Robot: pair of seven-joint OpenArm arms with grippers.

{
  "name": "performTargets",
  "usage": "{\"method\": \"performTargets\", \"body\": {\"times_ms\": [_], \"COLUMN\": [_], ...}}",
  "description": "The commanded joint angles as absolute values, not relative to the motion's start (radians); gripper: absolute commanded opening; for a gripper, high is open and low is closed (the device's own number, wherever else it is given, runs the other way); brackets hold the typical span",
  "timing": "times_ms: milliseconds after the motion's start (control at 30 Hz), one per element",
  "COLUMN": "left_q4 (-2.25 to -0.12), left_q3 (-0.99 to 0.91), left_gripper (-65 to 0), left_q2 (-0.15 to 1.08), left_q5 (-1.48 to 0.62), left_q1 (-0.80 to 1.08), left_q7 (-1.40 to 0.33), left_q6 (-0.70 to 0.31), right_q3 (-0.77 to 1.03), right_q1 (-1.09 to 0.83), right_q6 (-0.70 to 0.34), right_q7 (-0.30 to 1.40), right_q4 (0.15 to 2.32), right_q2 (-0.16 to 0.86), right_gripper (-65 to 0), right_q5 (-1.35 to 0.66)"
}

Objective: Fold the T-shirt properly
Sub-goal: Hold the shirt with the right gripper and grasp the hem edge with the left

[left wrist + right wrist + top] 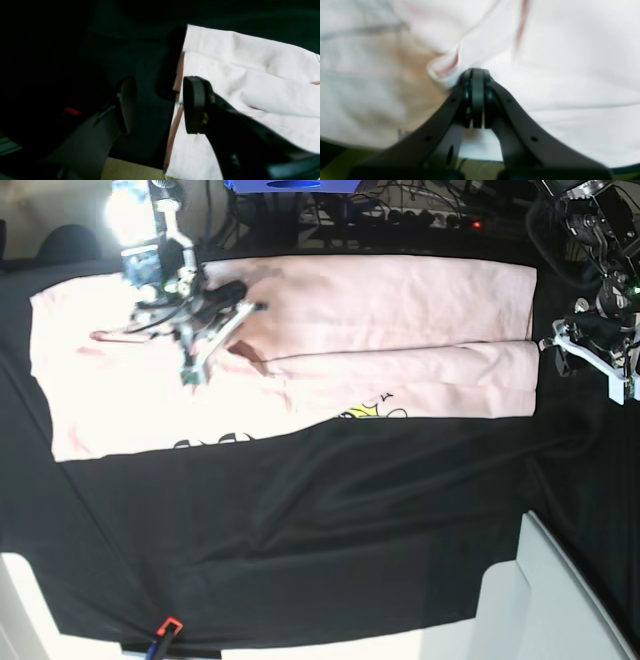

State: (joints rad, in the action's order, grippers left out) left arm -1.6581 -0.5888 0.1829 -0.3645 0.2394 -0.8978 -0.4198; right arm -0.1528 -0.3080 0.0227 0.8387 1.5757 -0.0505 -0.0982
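The pale pink T-shirt [380,320] lies spread across the far half of the black cloth, folded lengthwise, with black and yellow print [370,412] showing along its near edge. My right gripper [205,350] is over the shirt's left part. In the right wrist view it [477,75] is shut, with a pucker of shirt fabric [442,66] bunched at its tip. My left gripper [560,345] is open and empty just off the shirt's right edge. In the left wrist view it [160,105] straddles the black cloth, its right finger beside the shirt's edge [250,62].
A black cloth [350,520] covers the table below the shirt. A white object [560,600] sits at the near right corner and a small red item [167,625] at the near left edge. Cables [430,215] run along the back. The olive table surface [125,171] shows beside the cloth.
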Motion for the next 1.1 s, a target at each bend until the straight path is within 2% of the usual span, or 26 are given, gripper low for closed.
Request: {"method": "performTargets", "body": {"times_ms": [0, 133, 267, 467, 633, 733, 833, 933, 1067], "left_q4": [-1.678, -1.679, -1.684, -1.607, -1.472, -1.405, -1.366, -1.326, -1.173], "left_q3": [-0.593, -0.593, -0.593, -0.599, -0.595, -0.596, -0.595, -0.595, -0.601], "left_gripper": [-34.9, -34.6, -33.4, -19.0, -6.4, -0.2, 0.0, 0.0, 0.0], "left_q2": [0.197, 0.194, 0.194, 0.252, 0.314, 0.331, 0.332, 0.323, 0.312], "left_q5": [-0.374, -0.375, -0.414, -0.653, -0.812, -0.874, -0.845, -0.782, -0.739], "left_q1": [0.236, 0.229, 0.228, 0.259, 0.262, 0.259, 0.255, 0.231, 0.182], "left_q7": [-0.880, -0.880, -0.881, -0.881, -0.880, -0.880, -0.878, -0.877, -0.834], "left_q6": [-0.417, -0.417, -0.417, -0.417, -0.426, -0.555, -0.685, -0.698, -0.698], "right_q3": [-0.154, -0.148, -0.147, -0.156, -0.162, -0.196, -0.206, -0.205, -0.205], "right_q1": [-0.303, -0.303, -0.331, -0.418, -0.460, -0.464, -0.464, -0.464, -0.466], "right_q6": [0.022, 0.022, 0.022, 0.022, 0.019, 0.019, 0.019, 0.019, 0.019], "right_q7": [0.806, 0.768, 0.771, 0.771, 0.780, 0.782, 0.782, 0.782, 0.782], "right_q4": [1.563, 1.501, 1.592, 1.845, 1.926, 1.926, 1.925, 1.925, 1.923], "right_q2": [-0.050, -0.048, -0.048, -0.048, -0.019, -0.001, 0.012, 0.012, 0.012], "right_gripper": [-65.0, -65.0, -65.0, -65.0, -65.0, -65.0, -65.0, -65.0, -65.0], "right_q5": [-0.105, -0.107, -0.107, -0.107, -0.105, -0.105, -0.105, -0.105, -0.105]}}
